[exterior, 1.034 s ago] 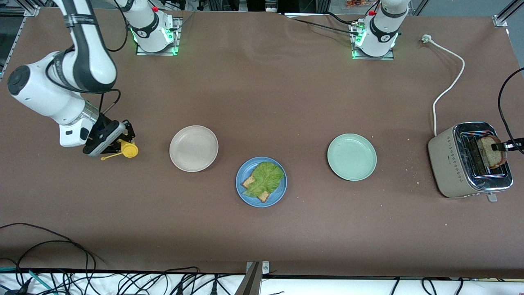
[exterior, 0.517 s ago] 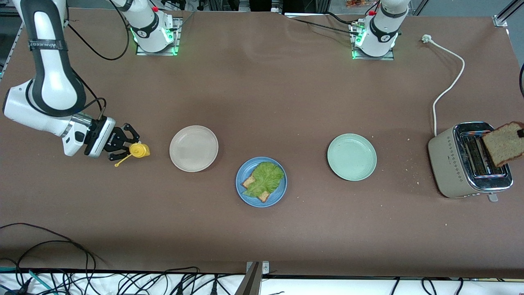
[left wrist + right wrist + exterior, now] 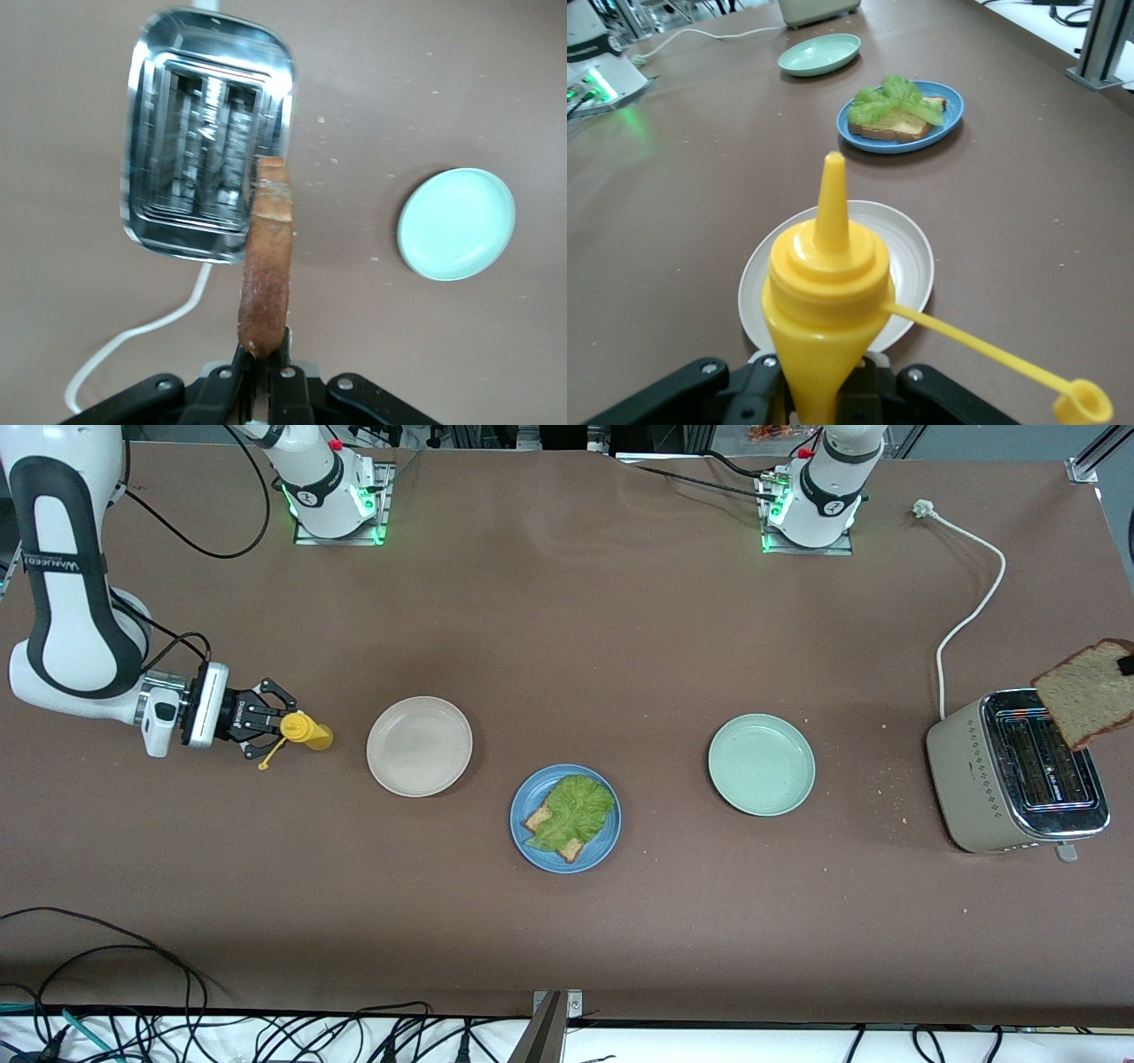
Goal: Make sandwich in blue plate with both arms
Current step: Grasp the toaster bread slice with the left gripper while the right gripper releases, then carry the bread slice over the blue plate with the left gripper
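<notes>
The left gripper (image 3: pixel 262 376) pinches a toast slice (image 3: pixel 1083 693) by its edge over the toaster (image 3: pixel 1019 779); it looks light, stiff and crumbly. The right gripper (image 3: pixel 259 724) clenches a yellow sauce bottle (image 3: pixel 306 732) near the table's right-arm end.

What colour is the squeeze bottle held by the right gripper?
Yellow: the squeeze bottle, cap dangling on its strap, shows best in the right wrist view.

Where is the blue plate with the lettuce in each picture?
Front view: the round blue plate sits low in the middle, between the beige plate and the pale green plate, nearer the camera than both.
Left wrist view: not in it.
Right wrist view: upper middle, above the yellow squeeze bottle.
Shared landmark: the pale green plate.
</notes>
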Robot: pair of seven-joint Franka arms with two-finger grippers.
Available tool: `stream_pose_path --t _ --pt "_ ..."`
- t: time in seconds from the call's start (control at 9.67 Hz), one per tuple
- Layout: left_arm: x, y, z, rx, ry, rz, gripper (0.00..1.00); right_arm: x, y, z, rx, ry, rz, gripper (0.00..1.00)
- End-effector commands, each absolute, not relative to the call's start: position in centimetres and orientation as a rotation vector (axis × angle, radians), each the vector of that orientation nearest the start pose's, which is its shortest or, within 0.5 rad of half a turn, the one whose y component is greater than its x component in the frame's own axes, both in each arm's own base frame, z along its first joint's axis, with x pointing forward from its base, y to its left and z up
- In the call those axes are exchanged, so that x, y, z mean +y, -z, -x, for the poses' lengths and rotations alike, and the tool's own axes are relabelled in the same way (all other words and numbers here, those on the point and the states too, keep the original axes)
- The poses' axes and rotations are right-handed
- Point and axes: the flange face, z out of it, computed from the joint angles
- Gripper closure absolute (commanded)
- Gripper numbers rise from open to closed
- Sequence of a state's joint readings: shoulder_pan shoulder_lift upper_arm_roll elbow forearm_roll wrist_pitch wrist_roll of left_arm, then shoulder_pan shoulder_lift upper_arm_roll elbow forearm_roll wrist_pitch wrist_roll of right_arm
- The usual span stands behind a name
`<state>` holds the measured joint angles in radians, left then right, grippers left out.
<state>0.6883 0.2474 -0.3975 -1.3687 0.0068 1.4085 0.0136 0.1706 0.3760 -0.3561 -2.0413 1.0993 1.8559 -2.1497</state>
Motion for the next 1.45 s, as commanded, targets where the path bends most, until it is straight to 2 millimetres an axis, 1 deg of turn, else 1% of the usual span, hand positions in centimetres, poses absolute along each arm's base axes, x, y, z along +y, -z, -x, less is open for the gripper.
stream_pose_path --t 0.0,0.1,0.21,0.31,0.41,0.52,0.62,0.72,0.83,0.93,1.03,1.14,1.24,1.34 --pt "11.9 -56.9 -58.5 -0.672 -0.367 3.208 1.00 -4.8 -22.2 -56.1 -1.497 0.858 1.670 0.84" --pt "10.0 -56.7 -58.9 -0.750 -0.403 3.240 1.00 -4.8 -20.8 -55.5 -1.505 0.860 1.615 0.83" --pt "8.3 -56.3 -59.3 -0.803 -0.446 3.287 1.00 -5.2 -19.5 -54.9 -1.482 0.855 1.590 0.83" --pt "5.9 -55.7 -59.8 -0.865 -0.480 3.293 1.00 -5.2 -19.3 -54.9 -1.491 0.861 1.578 0.82" --pt "2.9 -54.4 -60.6 -0.934 -0.474 3.283 1.00 -5.2 -19.1 -54.7 -1.500 0.868 1.561 0.82" --pt "-0.9 -52.6 -61.3 -1.034 -0.459 3.258 1.00 -5.2 -18.1 -54.4 -1.516 0.869 1.542 0.82" --pt "-5.0 -51.6 -61.7 -1.129 -0.424 3.227 1.00 -5.0 -17.3 -54.6 -1.500 0.923 1.537 0.82" --pt "-8.7 -51.0 -62.1 -1.228 -0.375 3.207 1.00 -4.5 -15.9 -54.3 -1.474 0.982 1.501 0.78" --pt "-12.1 -50.2 -62.7 -1.323 -0.371 3.205 1.00 -4.5 -15.5 -54.3 -1.459 0.993 1.504 0.77" --pt "-15.1 -49.4 -63.3 -1.404 -0.348 3.200 1.00 -4.4 -15.7 -54.3 -1.459 0.998 1.504 0.75" --pt "-18.2 -48.5 -63.7 -1.468 -0.316 3.206 1.00 -4.5 -15.5 -54.2 -1.449 0.987 1.512 0.43" --pt "-20.6 -47.3 -64.5 -1.569 -0.267 3.214 1.00 -4.5 -15.8 -54.3 -1.441 0.984 1.518 0.00" --pt "-24.1 -46.4 -64.6 -1.641 -0.225 3.221 1.00 -4.7 -16.5 -54.5 -1.447 0.990 1.521 0.00" --pt "-26.6 -45.4 -64.3 -1.690 -0.169 3.229 1.00 -5.9 -17.8 -54.8 -1.456 1.013 1.539 0.00"
